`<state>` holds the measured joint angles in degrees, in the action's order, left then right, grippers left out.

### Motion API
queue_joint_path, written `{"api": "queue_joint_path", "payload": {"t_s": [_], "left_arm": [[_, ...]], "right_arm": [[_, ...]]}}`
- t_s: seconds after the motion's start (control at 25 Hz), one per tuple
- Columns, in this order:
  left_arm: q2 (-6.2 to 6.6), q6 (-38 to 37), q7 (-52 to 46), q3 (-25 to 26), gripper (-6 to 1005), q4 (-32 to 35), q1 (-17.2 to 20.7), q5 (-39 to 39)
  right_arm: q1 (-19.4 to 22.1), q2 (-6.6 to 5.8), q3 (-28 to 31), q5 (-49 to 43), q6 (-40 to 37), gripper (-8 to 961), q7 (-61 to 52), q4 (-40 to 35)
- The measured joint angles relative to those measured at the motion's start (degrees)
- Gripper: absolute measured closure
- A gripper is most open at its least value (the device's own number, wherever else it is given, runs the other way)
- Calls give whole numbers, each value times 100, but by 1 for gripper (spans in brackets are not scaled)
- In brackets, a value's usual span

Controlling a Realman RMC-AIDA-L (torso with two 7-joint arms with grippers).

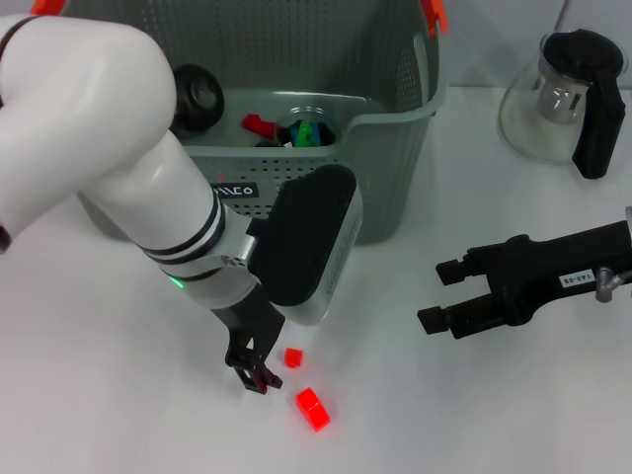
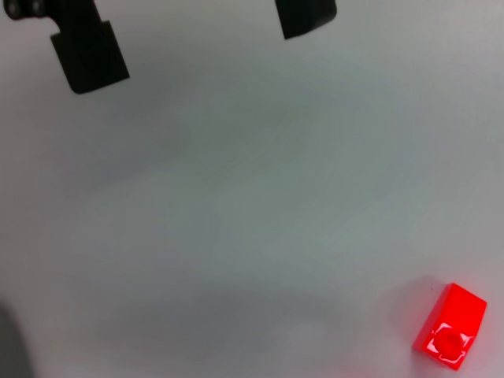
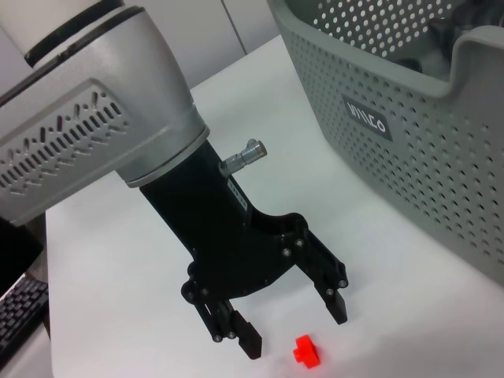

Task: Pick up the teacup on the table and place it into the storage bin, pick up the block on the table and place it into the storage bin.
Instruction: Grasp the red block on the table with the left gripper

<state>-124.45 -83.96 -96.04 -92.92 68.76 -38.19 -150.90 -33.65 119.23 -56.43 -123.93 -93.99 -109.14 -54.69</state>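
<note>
Two red blocks lie on the white table: a small one (image 1: 293,356) (image 3: 309,352) and a larger one (image 1: 312,409). My left gripper (image 1: 255,378) (image 3: 295,329) hangs open just above the table, with the small block close beside its fingertips and nothing held. In the left wrist view its fingertips (image 2: 88,55) stand wide apart, and a red block (image 2: 450,337) lies off to one side. The grey perforated storage bin (image 1: 395,148) (image 3: 425,150) stands behind. A round clear cup (image 1: 306,130), apparently the teacup, sits inside it. My right gripper (image 1: 441,294) hovers open at the right.
A glass pot with a black handle (image 1: 568,94) stands at the back right. Inside the bin lie a black round object (image 1: 202,94) and a small red piece (image 1: 259,125). A black keyboard corner (image 3: 20,315) shows beyond the table's edge.
</note>
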Motion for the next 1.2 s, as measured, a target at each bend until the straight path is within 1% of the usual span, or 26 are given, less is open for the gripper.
{"api": "queue_joint_path", "payload": {"t_s": [0.16,0.4,0.72,0.8,0.96,1.0,1.2], "left_arm": [[0,104,-97,-138,150,-145,-78,-21],[-10,131,-116,-202,163,-218,-142,-22],[-8,226,-251,-332,317,-248,-184,-29],[-8,264,-280,-350,395,-316,-217,-29],[-8,317,-349,-378,551,-438,-281,-29],[-8,321,-358,-385,551,-447,-286,-29],[-9,325,-405,-419,549,-470,-315,-26]], "right_arm": [[10,-38,0,0,-20,51,-16,-2],[33,-38,0,0,-23,55,-22,1],[43,-32,0,0,-23,61,-8,18],[43,-31,0,0,-23,62,-2,20],[43,-23,0,1,-21,119,3,21],[43,-23,0,0,-20,133,3,21],[43,-23,0,0,-11,131,6,21]]}}
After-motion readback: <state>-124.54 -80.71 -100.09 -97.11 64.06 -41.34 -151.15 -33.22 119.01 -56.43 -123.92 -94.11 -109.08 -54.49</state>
